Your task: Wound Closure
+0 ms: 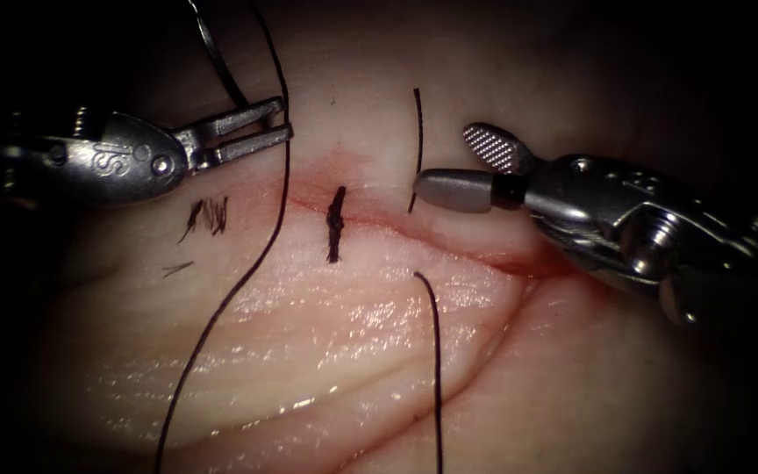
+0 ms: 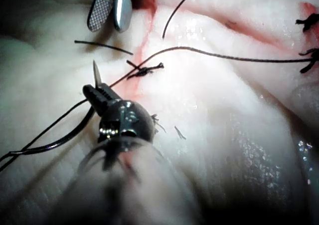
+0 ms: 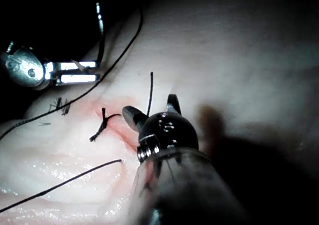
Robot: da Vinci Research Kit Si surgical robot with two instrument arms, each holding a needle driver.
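From my console, the left arm's silver needle driver (image 1: pixel 261 132) has its jaws clamped on the thin curved steel needle (image 1: pixel 217 57), holding it near one end of its curve. The needle is free, not in the pale pork tissue (image 1: pixel 335 333); from the jaws it rises toward about 11 o'clock in the endoscope view, so its long axis runs almost up and down. In the left wrist view I see its sharp tip (image 2: pixel 96 73) standing just above these jaws.

The right arm's needle driver (image 1: pixel 462 167) has its jaws apart and holds nothing. It lies at about 3 o'clock from the needle, on the same side of the reddish cut (image 1: pixel 449 239), so I judge the left tool much nearer.

The long black thread (image 1: pixel 265 237) hangs from beside the left jaws toward 7 o'clock. A dark knotted stitch (image 1: pixel 336 224) sits on the cut between the tools.
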